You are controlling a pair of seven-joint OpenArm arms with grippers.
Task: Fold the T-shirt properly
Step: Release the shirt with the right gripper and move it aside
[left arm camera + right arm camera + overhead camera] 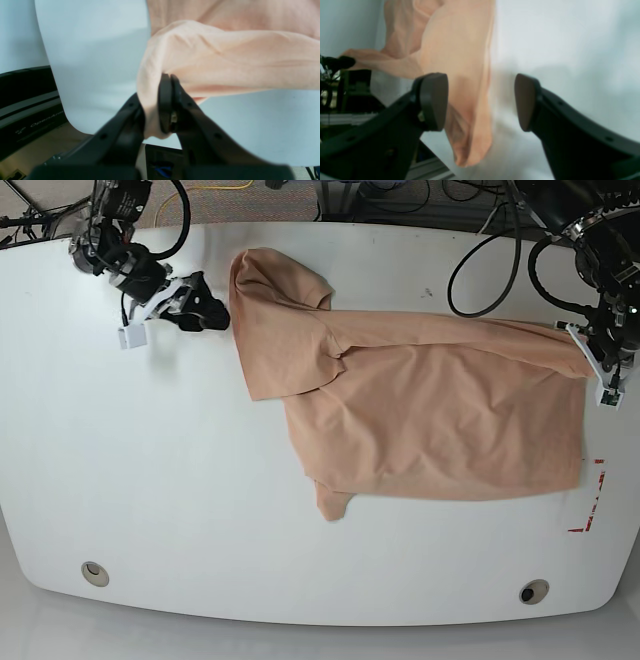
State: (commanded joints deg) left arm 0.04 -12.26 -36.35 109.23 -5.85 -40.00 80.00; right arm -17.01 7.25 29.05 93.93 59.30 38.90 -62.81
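The peach-pink T-shirt (pixel 430 410) lies spread and wrinkled on the white table (pixel 150 480), one part folded over at its upper left. In the left wrist view my left gripper (pixel 170 80) is shut on a bunched edge of the T-shirt (pixel 225 55), lifted a little off the table. In the base view that gripper (pixel 592 345) pinches the shirt's far right corner. My right gripper (pixel 480 100) is open, its fingers short of the T-shirt (pixel 460 62) with nothing between them. In the base view it (pixel 212 310) sits just left of the shirt's upper-left edge.
Red tape marks (pixel 592 510) sit near the table's right edge. Cables (pixel 490 260) loop along the back edge. Two round holes (pixel 95 573) (pixel 533 591) lie near the front edge. A black base with lettering (pixel 27 120) stands beside the table.
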